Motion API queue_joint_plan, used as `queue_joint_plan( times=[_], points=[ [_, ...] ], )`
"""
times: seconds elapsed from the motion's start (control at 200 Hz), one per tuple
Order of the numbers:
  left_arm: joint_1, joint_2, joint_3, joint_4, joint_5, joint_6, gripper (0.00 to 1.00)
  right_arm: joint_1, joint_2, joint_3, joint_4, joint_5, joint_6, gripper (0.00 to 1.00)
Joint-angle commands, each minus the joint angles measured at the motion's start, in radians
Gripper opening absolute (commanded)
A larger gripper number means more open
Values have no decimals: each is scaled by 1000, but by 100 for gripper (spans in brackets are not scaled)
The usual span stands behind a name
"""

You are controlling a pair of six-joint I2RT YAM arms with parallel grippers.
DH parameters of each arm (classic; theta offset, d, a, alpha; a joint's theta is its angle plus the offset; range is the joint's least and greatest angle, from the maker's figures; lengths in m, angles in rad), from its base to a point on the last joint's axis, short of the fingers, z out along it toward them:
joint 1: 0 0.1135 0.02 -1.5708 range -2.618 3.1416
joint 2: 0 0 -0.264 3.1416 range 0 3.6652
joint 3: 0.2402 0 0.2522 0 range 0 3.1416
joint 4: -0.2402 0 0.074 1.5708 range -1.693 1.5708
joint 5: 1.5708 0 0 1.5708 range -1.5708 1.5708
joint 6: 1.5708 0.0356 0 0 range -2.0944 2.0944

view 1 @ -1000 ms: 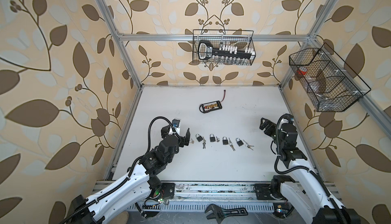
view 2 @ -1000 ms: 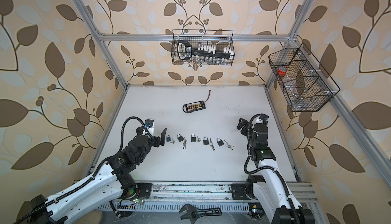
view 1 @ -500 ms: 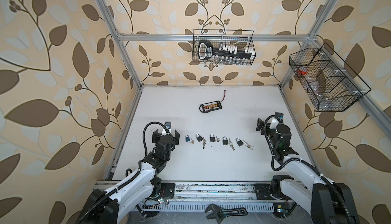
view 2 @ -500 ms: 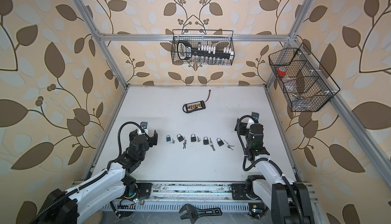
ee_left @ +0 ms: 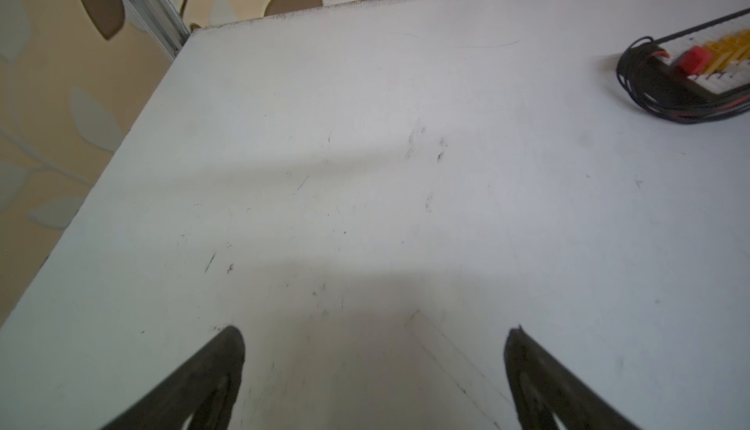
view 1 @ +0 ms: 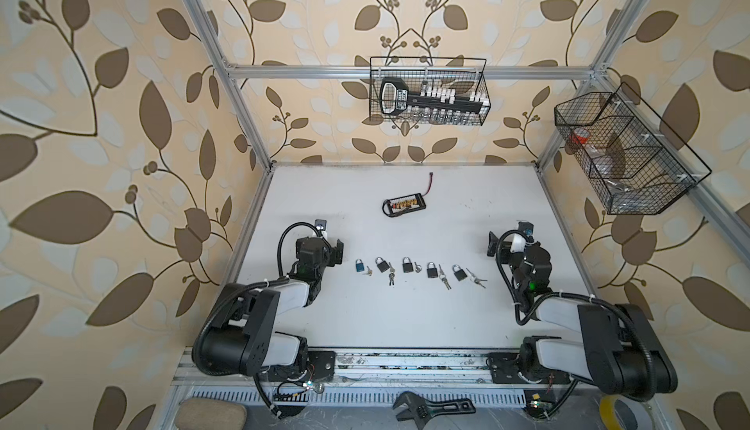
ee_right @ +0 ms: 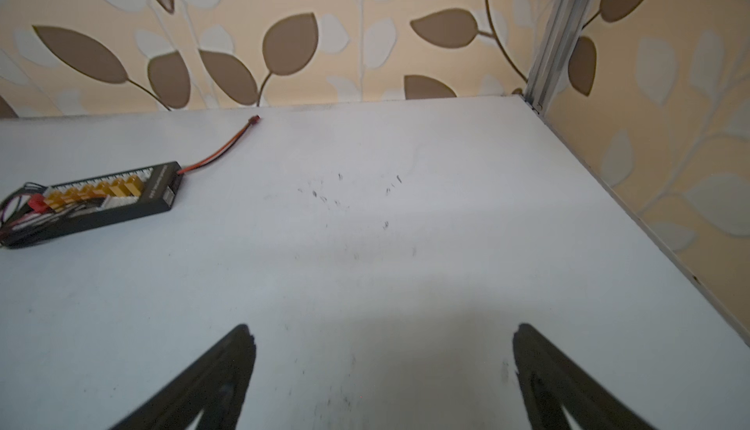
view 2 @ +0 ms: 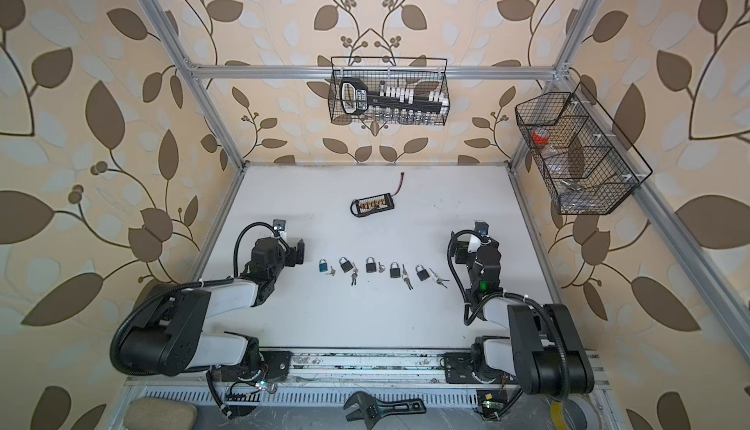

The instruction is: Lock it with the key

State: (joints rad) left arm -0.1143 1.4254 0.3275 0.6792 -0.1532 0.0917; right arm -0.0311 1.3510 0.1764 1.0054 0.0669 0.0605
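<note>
5 padlocks (view 1: 407,265) lie in a row on the white surface (view 1: 406,318), between the 2 arms, each with keys (view 1: 444,282) just right of it. The leftmost, a blue padlock (view 1: 359,266), sits nearest the left end effector (ee_left: 373,338). It and the right end effector (ee_right: 383,338) are both spread wide, empty. A charging board (view 1: 406,206) lies farther back.

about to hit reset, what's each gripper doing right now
left gripper: open, holding nothing
right gripper: open, holding nothing
</note>
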Motion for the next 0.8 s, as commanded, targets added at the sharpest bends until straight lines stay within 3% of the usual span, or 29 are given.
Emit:
queue_joint_plan(
  times=[0.0, 0.04, 0.11, 0.17, 0.225, 0.795],
  points=[
    [60, 68, 36, 102, 102, -56, 99, -21, 126, -32, 300, -40, 26, 99],
    [71, 82, 49, 100, 110, -65, 99, -23, 173, -24, 337, -42, 25, 100],
    [92, 80, 70, 47, 144, -78, 99, -32, 138, 75, 81, -110, 5, 99],
    [93, 73, 71, 38, 146, -79, 99, -19, 155, 44, 168, -102, -6, 100],
    [92, 73, 64, 51, 143, -76, 99, -16, 146, 70, 99, -95, -6, 100],
    [93, 74, 68, 40, 145, -79, 99, -9, 146, 62, 115, -87, -11, 100]
  ],
)
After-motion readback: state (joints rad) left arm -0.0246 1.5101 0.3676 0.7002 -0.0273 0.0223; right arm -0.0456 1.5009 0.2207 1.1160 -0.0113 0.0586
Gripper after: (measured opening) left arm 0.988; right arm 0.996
